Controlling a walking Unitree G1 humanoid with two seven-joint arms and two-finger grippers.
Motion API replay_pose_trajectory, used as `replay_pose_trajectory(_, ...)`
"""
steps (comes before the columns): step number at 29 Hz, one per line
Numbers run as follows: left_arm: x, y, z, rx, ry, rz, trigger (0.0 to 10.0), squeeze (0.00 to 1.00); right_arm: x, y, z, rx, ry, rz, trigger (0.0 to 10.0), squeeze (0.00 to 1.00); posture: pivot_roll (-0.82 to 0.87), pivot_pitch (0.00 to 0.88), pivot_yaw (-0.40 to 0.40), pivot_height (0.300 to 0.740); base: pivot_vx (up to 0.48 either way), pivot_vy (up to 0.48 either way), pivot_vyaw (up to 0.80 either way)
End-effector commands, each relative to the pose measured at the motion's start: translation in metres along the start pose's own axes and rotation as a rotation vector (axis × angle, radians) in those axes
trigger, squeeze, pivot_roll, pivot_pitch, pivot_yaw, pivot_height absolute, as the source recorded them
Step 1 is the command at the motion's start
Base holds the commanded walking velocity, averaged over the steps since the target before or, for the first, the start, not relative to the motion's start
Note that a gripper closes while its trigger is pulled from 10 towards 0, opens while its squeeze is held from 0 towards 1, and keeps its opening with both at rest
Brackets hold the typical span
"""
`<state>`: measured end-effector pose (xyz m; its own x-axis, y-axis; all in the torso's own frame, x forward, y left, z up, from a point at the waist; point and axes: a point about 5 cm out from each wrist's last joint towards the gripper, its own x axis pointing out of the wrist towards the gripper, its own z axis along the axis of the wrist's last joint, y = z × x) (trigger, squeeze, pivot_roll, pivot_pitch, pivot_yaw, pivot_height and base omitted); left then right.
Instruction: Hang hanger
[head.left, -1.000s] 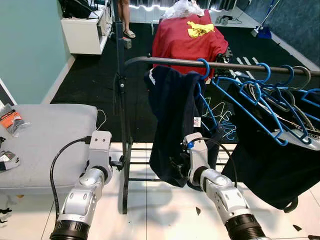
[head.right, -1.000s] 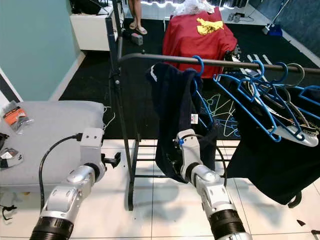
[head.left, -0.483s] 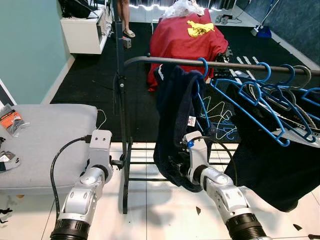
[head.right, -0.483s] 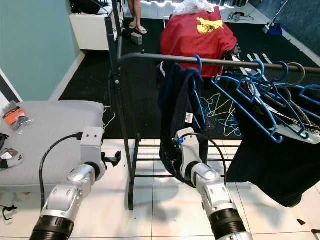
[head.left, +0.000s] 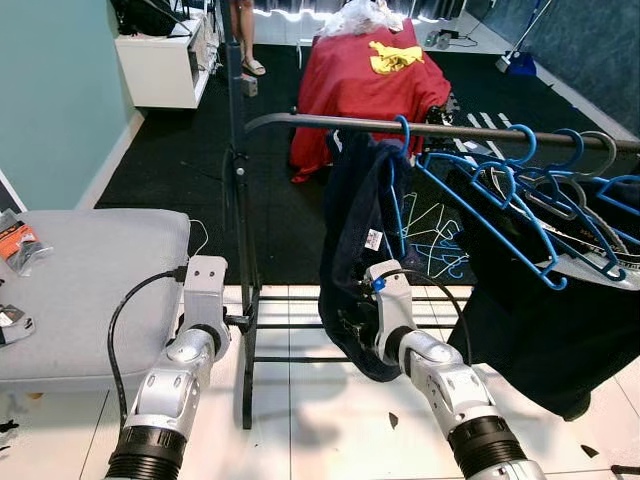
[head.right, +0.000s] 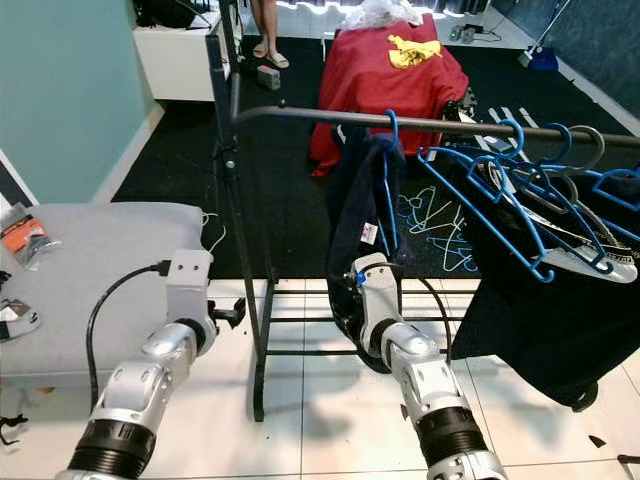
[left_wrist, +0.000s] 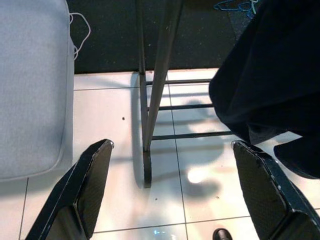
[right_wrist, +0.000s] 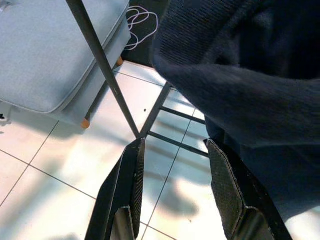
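Your blue hanger (head.left: 397, 190) with the dark garment (head.left: 357, 250) already hooks the rail (head.left: 330, 122) at frame centre. Right gripper (right_wrist: 175, 192), fingers spread, sits beside the garment's lower part; left gripper (left_wrist: 170, 187) idles, fingers spread. Hanging looks done.

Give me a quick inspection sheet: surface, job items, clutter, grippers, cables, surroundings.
Surface: white tile floor; black carpet beyond.
Job's things: blue hanger with navy garment hooked on rail; more blue hangers alongside.
Clutter: packets on grey cushion; loose hangers on carpet.
Grippers: left gripper open over floor; right gripper open, beside garment's lower part.
Cables: black cable at left wrist.
Surroundings: red cloth, white cabinet, a person's feet.
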<state>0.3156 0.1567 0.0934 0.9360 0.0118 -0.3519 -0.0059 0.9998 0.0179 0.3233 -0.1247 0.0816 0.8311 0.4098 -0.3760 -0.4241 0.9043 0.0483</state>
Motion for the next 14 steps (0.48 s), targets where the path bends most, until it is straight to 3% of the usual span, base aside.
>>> replay_pose_trajectory(1,-0.001,0.0,-0.008,-0.009,0.022,0.007,10.0,0.0,-0.001,-0.001,-0.01,0.008,0.041,0.001,10.0,0.0,-0.03,0.09,-0.071,0.74,0.0,0.0,0.0)
replay_pose_trajectory(7,-0.001,-0.001,-0.006,-0.007,0.025,-0.004,10.0,0.0,-0.003,0.0,-0.008,0.033,0.024,-0.008,10.0,0.0,-0.04,0.124,-0.046,0.74,0.0,0.0,0.0)
replay_pose_trajectory(14,-0.009,-0.001,-0.006,-0.023,0.013,-0.015,10.0,0.0,-0.006,0.007,0.0,0.003,0.003,0.024,10.0,0.0,-0.06,0.136,-0.056,0.74,0.0,0.0,0.0)
